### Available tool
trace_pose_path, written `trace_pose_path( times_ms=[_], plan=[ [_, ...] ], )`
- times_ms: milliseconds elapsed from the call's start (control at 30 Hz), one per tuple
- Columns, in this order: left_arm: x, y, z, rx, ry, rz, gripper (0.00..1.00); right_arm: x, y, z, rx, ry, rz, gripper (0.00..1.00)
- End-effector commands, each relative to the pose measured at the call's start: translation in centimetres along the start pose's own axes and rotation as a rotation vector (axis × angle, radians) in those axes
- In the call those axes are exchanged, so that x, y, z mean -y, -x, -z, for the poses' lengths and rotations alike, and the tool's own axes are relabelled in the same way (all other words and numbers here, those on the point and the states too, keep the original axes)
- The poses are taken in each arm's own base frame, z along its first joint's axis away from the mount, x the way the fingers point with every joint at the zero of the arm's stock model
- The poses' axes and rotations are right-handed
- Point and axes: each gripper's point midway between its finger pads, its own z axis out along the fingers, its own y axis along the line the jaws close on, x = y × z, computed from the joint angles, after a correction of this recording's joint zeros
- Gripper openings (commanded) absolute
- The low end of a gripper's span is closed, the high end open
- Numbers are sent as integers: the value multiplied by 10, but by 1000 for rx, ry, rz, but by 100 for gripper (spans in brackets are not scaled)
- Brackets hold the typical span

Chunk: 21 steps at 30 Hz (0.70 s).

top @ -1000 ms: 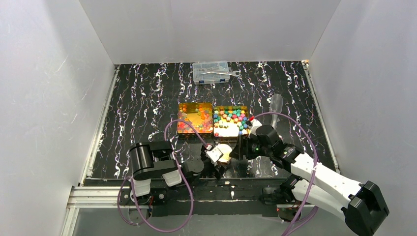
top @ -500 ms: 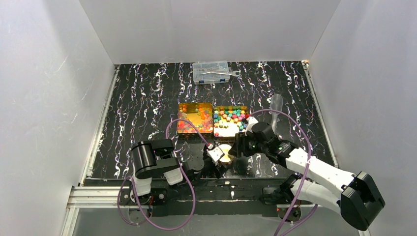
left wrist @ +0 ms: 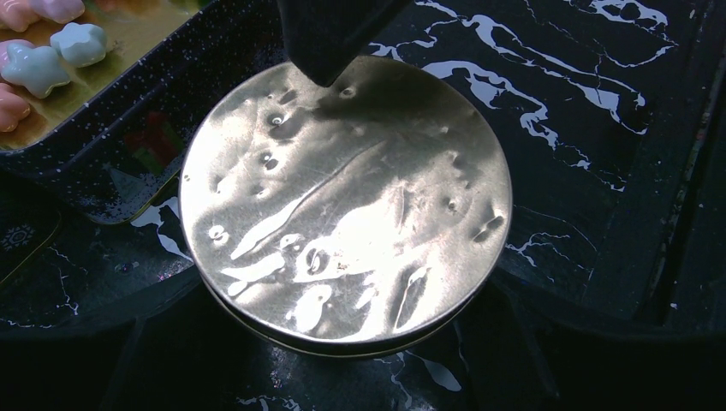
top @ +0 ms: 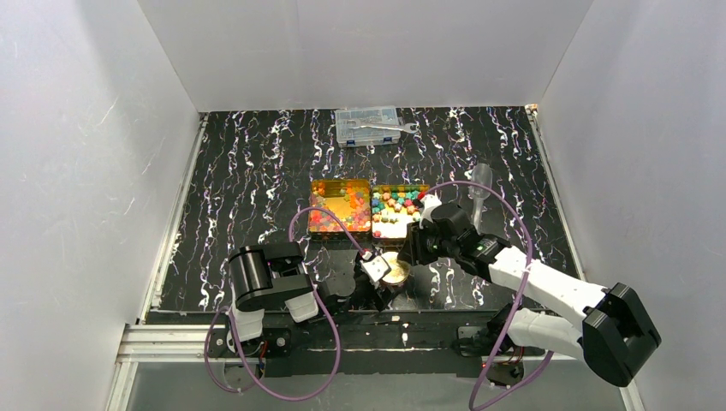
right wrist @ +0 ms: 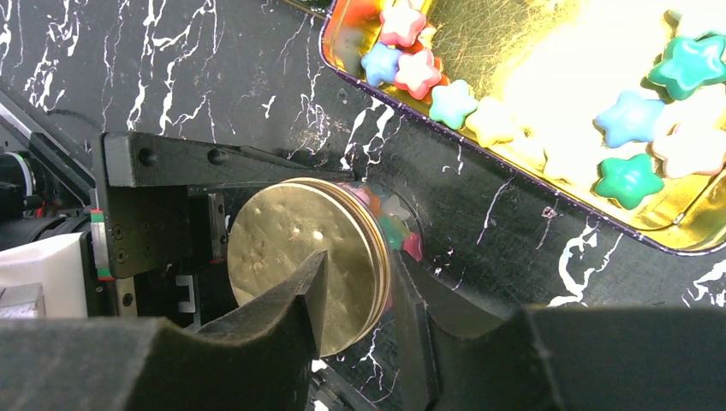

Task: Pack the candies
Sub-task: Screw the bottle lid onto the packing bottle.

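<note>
**Top view.** Most of the candies (top: 398, 204) lie in two open trays at mid-counter. The glossy red and orange sort lie in one gold tray (top: 328, 186), and the pastel sort lie in the tray beside it. Just nearer the bases, the left arm (top: 265, 287) and the right arm (top: 531, 282) meet at a round tin (top: 395, 272).

**Left wrist view.** The left fingers (left wrist: 599, 351) flank the tin low on its body and are closed on it, steadying it on the counter. The gold lid (left wrist: 347, 205) is thin, dented sheet metal. Treat it as light, slick and easily bent. One tip of the other arm's fingers touches its far rim.

**Right wrist view.** The right fingers (right wrist: 257, 342) stand nearly closed. One lies on the lid's face and the other outside the rim, with the lid's edge between them, not yet pinched. A few pastel candies show under the lid's edge, so judge the lid not yet seated. More stars lie in the pastel tray (right wrist: 488, 34) close by.

**Handling.** The candies look small, light, hard and smooth. Expect them to roll, scatter and possibly chip if trapped under the rim. Take hold at the lid's rim, not at single pieces, and press evenly.
</note>
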Motion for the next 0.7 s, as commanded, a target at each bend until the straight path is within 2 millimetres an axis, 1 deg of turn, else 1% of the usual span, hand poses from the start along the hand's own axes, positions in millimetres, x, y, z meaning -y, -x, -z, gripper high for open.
trace_pose_path(
  times_ms=[0,100,200,300,667],
  plan=[
    [4,-18,3,-58,-26,2,33,-4,22,-2,58,7,37,40],
    [5,-18,2,-59,-27,3,33,-5,20,-3,50,14,40,36],
    [5,-19,1,-61,-27,6,32,-4,16,-4,41,20,38,33],
    [6,-19,0,-61,-28,11,30,-5,10,-5,21,32,36,30],
    [4,-19,-3,-60,-11,22,29,1,-20,-6,-63,42,12,26]
  ],
)
